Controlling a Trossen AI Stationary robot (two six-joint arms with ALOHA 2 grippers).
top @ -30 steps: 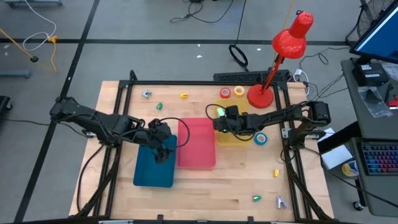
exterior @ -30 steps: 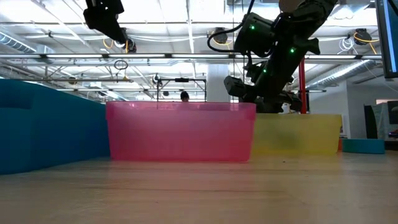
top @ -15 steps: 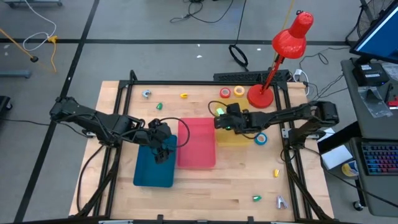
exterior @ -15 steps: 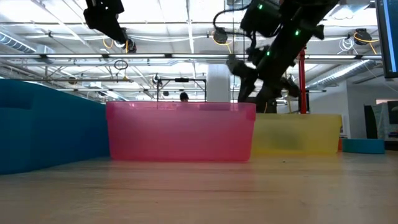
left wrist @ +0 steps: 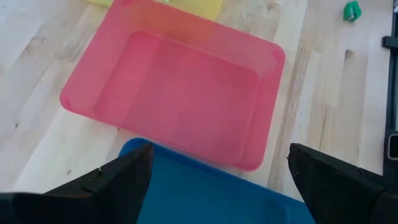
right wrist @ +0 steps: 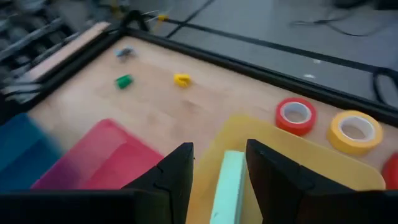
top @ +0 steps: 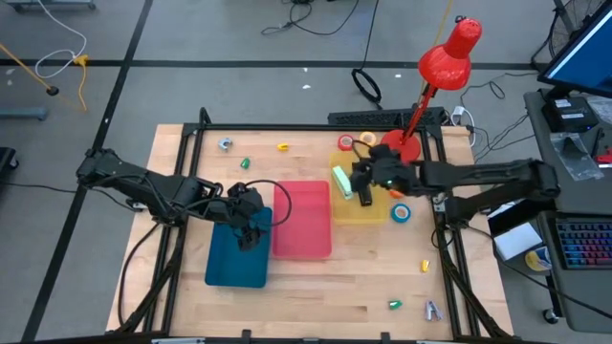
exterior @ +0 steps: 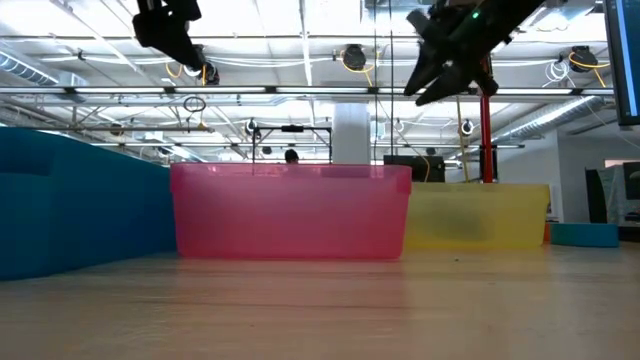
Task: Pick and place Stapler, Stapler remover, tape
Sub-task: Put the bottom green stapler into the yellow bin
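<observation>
The light green stapler (top: 341,179) lies in the yellow tray (top: 378,212), at its left end; in the right wrist view the stapler (right wrist: 227,180) shows below, between my fingers. My right gripper (top: 360,187) hangs open high above that tray (exterior: 425,82), empty. Red tape (top: 345,143) and yellow tape (top: 367,141) lie flat on the table by the far edge, and blue tape (top: 401,212) lies right of the yellow tray. My left gripper (top: 251,225) waits open above the blue tray (top: 234,263).
The pink tray (top: 302,220) sits between the blue and yellow trays. A red lamp's base (top: 400,148) stands at the far right corner. Small green (top: 244,162) and yellow (top: 283,146) bits and a metal piece (top: 225,143) dot the far-left area; others lie near right (top: 432,309).
My right gripper has risen from down inside the yellow tray to well above it and drawn back toward the table's right. The green stapler has stayed behind, lying in the tray's left end.
</observation>
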